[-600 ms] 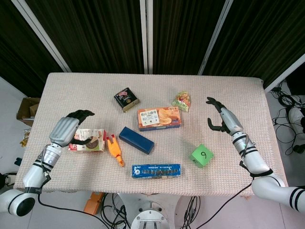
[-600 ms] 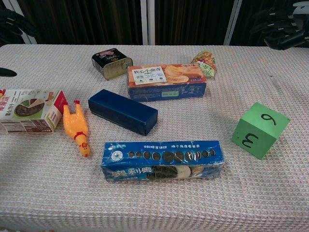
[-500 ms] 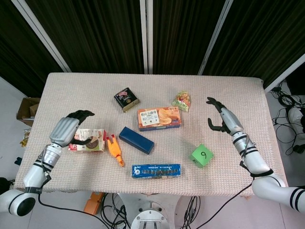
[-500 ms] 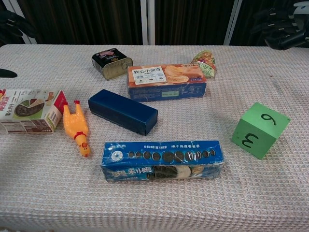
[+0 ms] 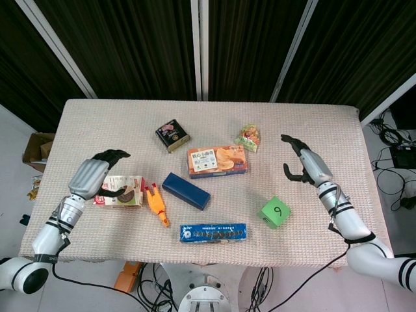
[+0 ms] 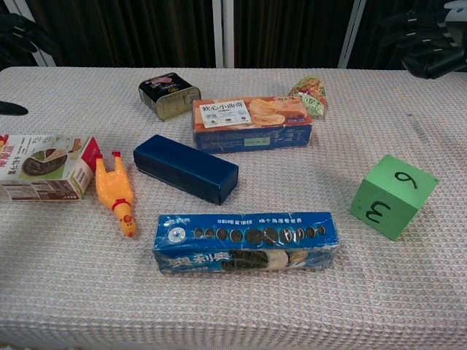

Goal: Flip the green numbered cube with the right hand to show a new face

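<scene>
The green numbered cube (image 5: pixel 275 212) (image 6: pixel 393 195) rests on the table near its front right, a 6 or 9 on top and a 3 on the face toward the chest camera. My right hand (image 5: pixel 303 164) (image 6: pixel 429 48) hovers behind and to the right of the cube, apart from it, fingers spread and slightly curled, holding nothing. My left hand (image 5: pixel 97 171) hangs over the far left of the table beside the cocoa carton (image 5: pixel 119 192), fingers curved and empty; the chest view shows only its dark fingers (image 6: pixel 17 33) at the left edge.
A yellow rubber chicken (image 5: pixel 156 205), a dark blue box (image 5: pixel 186 190), a blue biscuit pack (image 5: pixel 213 232), an orange cracker box (image 5: pixel 216 161), a black tin (image 5: pixel 172 134) and a snack bag (image 5: pixel 248 137) lie across the table (image 5: pixel 97 123).
My right hand has drifted slightly to the right and away from the cube. The cube and other objects have not moved.
</scene>
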Robot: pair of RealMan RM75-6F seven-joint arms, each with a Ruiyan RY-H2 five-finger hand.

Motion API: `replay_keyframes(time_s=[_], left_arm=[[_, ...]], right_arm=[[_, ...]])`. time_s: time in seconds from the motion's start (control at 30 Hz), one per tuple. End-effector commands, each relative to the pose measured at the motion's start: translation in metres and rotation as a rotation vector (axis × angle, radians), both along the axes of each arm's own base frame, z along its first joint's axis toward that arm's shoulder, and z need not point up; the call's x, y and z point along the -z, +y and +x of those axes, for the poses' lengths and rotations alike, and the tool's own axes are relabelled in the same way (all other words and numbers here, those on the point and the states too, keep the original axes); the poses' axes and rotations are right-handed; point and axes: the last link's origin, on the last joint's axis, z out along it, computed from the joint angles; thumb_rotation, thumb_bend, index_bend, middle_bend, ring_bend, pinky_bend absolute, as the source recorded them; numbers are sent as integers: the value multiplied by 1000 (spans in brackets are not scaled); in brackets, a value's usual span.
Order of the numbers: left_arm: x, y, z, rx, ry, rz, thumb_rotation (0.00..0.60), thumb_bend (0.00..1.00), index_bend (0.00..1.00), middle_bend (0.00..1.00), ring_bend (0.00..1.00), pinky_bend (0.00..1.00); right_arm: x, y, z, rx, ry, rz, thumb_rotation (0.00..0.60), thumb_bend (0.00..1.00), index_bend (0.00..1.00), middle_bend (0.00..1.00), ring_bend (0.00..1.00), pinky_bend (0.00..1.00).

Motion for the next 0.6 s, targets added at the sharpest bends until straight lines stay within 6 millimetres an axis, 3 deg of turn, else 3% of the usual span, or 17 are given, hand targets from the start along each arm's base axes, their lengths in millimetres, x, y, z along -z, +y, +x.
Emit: replay_keyframes(time_s=[0.03, 0.23, 0.43, 0.6], left_arm=[[-1, 0, -1, -4, 0, 4, 600, 168, 204, 176, 147, 226], [-4, 3, -10, -30, 9, 15, 600, 168, 204, 176, 147, 226], [-2, 5, -14, -40, 4, 16, 600, 168, 204, 176, 147, 226], [1, 6, -14, -37, 5, 12, 600, 168, 205, 176, 147, 226]], right_arm=[[-8, 14, 1, -134, 151, -19, 600, 495, 0, 66, 0, 0], [-28, 63, 6, -492, 517, -31, 600, 457, 0, 19, 0, 0], [-27, 104, 16, -651, 760, 29, 600, 395, 0, 0, 0, 0], [-18, 122, 20, -674, 842, 122, 600, 395, 0, 0, 0, 0]])
